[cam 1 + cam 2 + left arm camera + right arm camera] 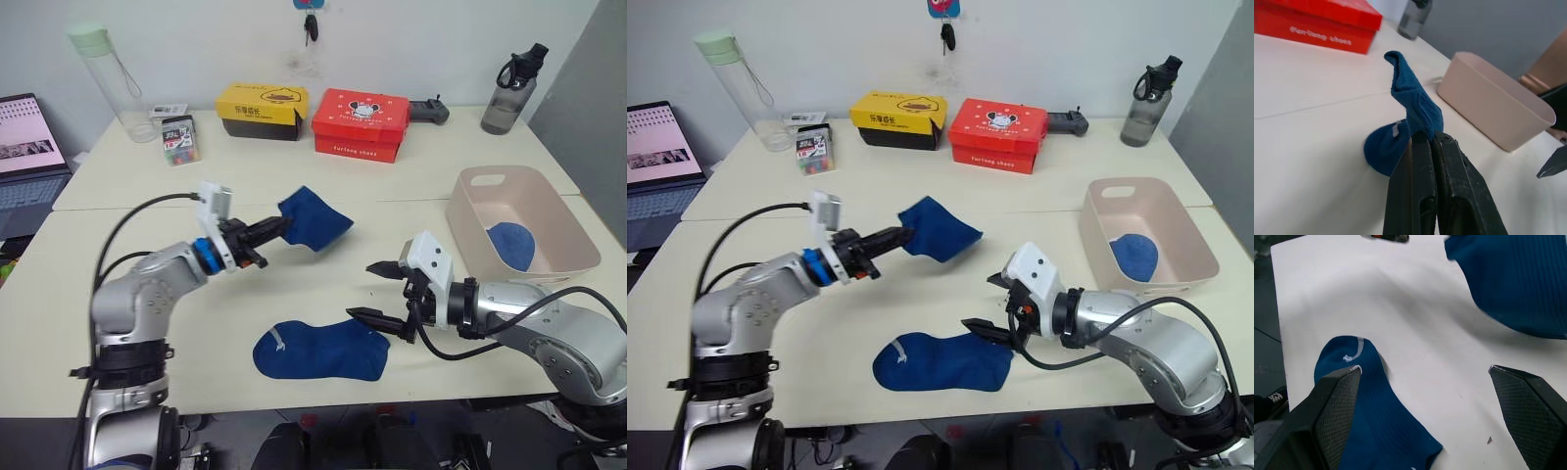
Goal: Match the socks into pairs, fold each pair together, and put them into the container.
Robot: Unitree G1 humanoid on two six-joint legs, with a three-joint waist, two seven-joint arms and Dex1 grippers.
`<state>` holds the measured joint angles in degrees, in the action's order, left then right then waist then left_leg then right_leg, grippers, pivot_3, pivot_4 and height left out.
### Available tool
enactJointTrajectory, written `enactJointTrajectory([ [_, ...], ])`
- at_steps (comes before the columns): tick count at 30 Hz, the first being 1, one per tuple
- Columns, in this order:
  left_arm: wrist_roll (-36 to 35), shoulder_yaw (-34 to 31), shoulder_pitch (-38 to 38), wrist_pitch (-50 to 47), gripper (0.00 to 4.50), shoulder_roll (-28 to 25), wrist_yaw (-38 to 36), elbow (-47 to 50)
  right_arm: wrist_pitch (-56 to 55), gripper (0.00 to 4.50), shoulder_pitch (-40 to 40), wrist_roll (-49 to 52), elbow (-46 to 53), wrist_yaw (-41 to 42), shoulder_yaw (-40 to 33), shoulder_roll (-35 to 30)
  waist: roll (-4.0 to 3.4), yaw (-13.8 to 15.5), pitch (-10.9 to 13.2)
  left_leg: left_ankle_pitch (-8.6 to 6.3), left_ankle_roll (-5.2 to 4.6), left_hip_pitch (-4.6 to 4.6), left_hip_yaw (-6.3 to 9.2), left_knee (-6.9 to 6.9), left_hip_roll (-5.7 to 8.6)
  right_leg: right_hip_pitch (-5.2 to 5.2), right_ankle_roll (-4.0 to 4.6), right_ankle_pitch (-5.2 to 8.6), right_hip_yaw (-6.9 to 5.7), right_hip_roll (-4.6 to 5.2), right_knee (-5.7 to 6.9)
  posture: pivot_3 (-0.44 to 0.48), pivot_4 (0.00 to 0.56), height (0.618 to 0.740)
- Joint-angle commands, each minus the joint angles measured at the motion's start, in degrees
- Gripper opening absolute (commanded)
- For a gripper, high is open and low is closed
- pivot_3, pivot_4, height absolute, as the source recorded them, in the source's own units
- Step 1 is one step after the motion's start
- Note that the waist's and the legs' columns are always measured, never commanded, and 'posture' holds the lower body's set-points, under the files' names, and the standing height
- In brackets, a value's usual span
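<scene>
My left gripper (pixel 282 229) is shut on the edge of a blue sock (pixel 315 220), holding it a little above the table; in the left wrist view the sock (pixel 1410 122) hangs from the closed fingers (pixel 1422 186). A second blue sock (pixel 321 350) lies flat near the table's front edge. My right gripper (pixel 382 292) stands open just right of that sock's cuff end, with one finger (pixel 1334 409) over the sock (pixel 1376 431) in the right wrist view. The pinkish-beige container (pixel 563 211) sits at the right with a folded blue sock (pixel 511 245) inside.
A red cardboard box (pixel 361 123) and a yellow-and-black box (pixel 261 110) stand at the back. A clear bottle (pixel 110 80) and a small packet (pixel 180 138) are back left, a dark bottle (pixel 511 90) back right. A laptop (pixel 29 157) sits off the left edge.
</scene>
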<state>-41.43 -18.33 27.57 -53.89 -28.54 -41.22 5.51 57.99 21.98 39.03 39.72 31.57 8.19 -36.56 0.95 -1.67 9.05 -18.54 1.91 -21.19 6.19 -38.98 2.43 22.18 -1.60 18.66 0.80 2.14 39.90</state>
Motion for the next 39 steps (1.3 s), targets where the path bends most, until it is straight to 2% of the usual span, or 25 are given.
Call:
enactJointTrajectory([
  [1,-4.0,-8.9,1.1,-2.5,0.03,-5.0,4.0,2.4,-1.7,4.5,1.9,0.0,0.3,0.6,-0.5,0.9,0.0,-0.1,0.0,0.0,0.0,0.01,0.01,0.01,0.0,0.01,0.0,0.0,0.0,-0.01,0.0,0.0,0.15,0.74],
  [5,-4.1,-11.7,3.4,-2.8,0.03,-12.2,5.3,2.9,-2.1,4.5,2.7,-0.3,-0.7,1.4,0.1,1.3,0.04,-0.1,0.0,0.0,0.0,0.0,0.03,0.04,-0.01,0.04,0.0,0.0,-0.02,-0.01,-0.01,0.0,0.15,0.74],
  [7,-3.7,-10.3,4.3,-3.0,0.03,-14.5,5.4,3.3,-2.5,4.5,2.8,-0.7,-1.4,2.0,0.5,1.3,0.04,0.2,0.0,0.0,0.0,0.01,0.0,0.03,0.01,0.01,0.0,0.0,0.01,0.01,-0.05,0.0,0.15,0.74],
  [10,-2.4,-4.4,3.4,-3.4,0.03,-16.7,3.4,5.1,-3.2,4.5,3.3,-1.2,-2.4,2.5,1.0,1.4,0.04,0.4,0.0,0.0,0.01,0.01,0.02,0.02,0.03,0.0,0.0,0.0,-0.01,0.04,-0.07,0.0,0.15,0.74],
  [17,2.6,14.1,-0.6,-0.1,0.03,-7.5,2.9,6.5,-3.3,4.5,2.4,-3.4,-2.6,2.6,0.4,-0.9,0.03,0.1,0.0,0.0,0.01,0.0,-0.01,0.03,0.03,0.01,0.0,0.0,0.02,0.03,-0.03,0.0,0.15,0.74],
  [22,7.6,25.4,2.4,3.8,0.03,-0.7,0.4,3.3,-2.2,4.5,0.6,-4.0,-2.0,2.2,-2.1,-4.6,0.04,0.2,0.0,0.0,0.0,-0.05,-0.03,0.01,0.03,0.01,0.0,0.0,0.03,0.03,-0.03,0.0,0.15,0.74],
  [25,11.3,30.1,4.9,7.1,0.03,2.7,-0.6,-0.3,-1.4,4.5,-0.3,-4.6,-1.9,1.1,-3.7,-6.0,0.04,0.2,0.0,0.0,0.0,-0.05,-0.05,0.01,0.03,-0.01,0.0,0.0,0.03,0.03,-0.03,0.0,0.15,0.74],
  [29,14.2,31.9,8.0,9.8,0.03,7.9,0.1,-5.3,-0.4,4.5,-1.6,-5.0,-1.6,0.2,-5.3,-7.3,0.04,0.1,0.0,0.0,0.0,-0.05,-0.07,0.0,0.03,-0.01,0.0,0.0,0.02,0.02,-0.03,0.0,0.15,0.74],
  [30,14.4,31.9,8.4,9.1,0.34,8.4,0.1,-5.6,-0.2,4.5,-1.8,-4.8,-1.5,0.1,-5.5,-7.4,0.04,0.1,0.0,0.0,0.0,-0.05,-0.09,0.01,0.03,-0.01,0.0,0.0,0.04,0.01,-0.02,0.0,0.15,0.74],
  [32,14.0,31.6,9.3,8.1,0.63,9.1,-0.8,-5.2,0.1,4.5,-2.2,-4.6,-1.2,-0.1,-5.9,-7.6,0.04,0.0,0.0,0.0,0.0,-0.05,-0.09,0.02,0.01,0.0,0.0,0.0,0.04,0.0,-0.01,0.0,0.15,0.74],
  [35,12.9,30.5,10.5,6.9,1.51,8.3,-2.0,-3.6,0.1,4.5,-2.4,-4.3,-0.9,0.1,-6.4,-7.6,0.05,0.0,0.0,0.0,0.0,-0.05,-0.08,0.01,0.01,0.0,0.0,0.0,0.05,0.0,-0.01,0.0,0.15,0.74],
  [39,10.9,27.2,11.0,4.9,2.73,3.9,-4.6,0.8,-0.8,4.5,-2.0,-3.7,-0.8,1.4,-6.6,-7.5,0.04,-0.1,0.0,0.0,0.0,-0.05,-0.08,0.0,0.0,0.0,0.0,0.0,0.04,0.0,-0.01,0.0,0.15,0.74],
])
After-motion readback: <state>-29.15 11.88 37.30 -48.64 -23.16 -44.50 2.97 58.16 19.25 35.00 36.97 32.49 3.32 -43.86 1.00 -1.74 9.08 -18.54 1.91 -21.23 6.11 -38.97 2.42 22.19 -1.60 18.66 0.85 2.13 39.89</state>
